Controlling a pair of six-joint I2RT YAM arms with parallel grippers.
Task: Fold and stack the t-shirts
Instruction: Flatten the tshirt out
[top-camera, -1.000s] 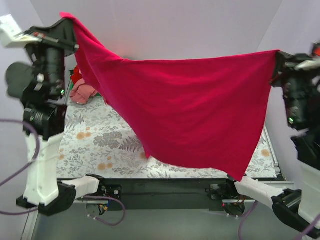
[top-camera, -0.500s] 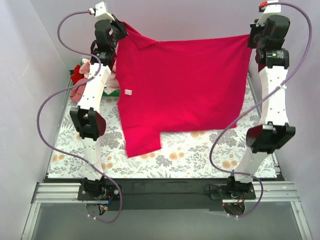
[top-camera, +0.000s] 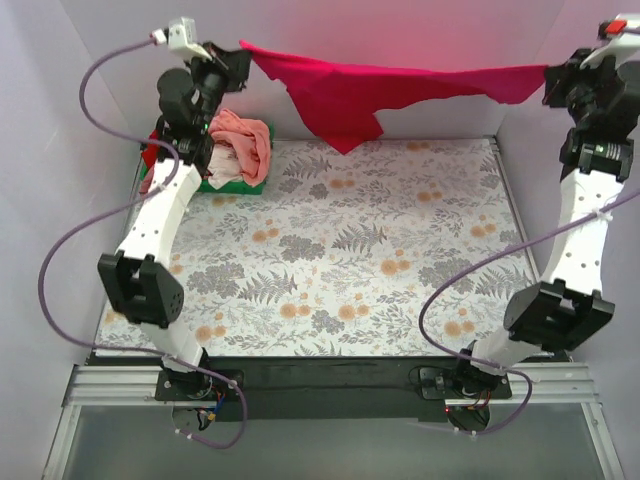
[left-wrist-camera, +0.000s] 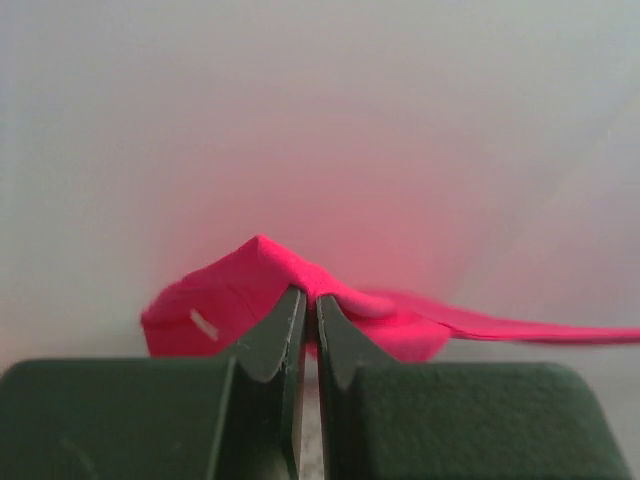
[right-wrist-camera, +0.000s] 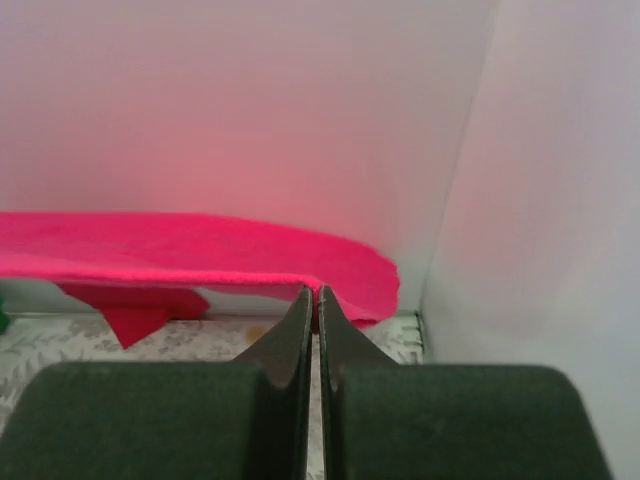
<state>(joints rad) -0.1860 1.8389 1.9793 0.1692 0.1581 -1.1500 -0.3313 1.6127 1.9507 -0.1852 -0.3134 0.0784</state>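
The crimson-magenta t-shirt (top-camera: 380, 85) is stretched in the air along the back wall, nearly edge-on, with a flap hanging down near the middle. My left gripper (top-camera: 238, 52) is shut on its left corner; the cloth (left-wrist-camera: 260, 290) bunches over the closed fingertips. My right gripper (top-camera: 552, 80) is shut on its right corner, and in the right wrist view the shirt's edge (right-wrist-camera: 190, 260) runs left from the gripper. A salmon pink t-shirt (top-camera: 240, 145) lies crumpled in a pile at the back left, with a red one (top-camera: 153, 152) partly hidden behind the left arm.
The pile sits on a green tray (top-camera: 230, 184) at the back left. The table is covered with a floral cloth (top-camera: 350, 260). White walls enclose the back and both sides. Purple cables (top-camera: 60, 260) loop off both arms.
Both grippers have swung the shirt down and back: it hung as a broad sheet over the table, and now it is stretched almost flat and edge-on along the back wall. The pink pile is uncovered.
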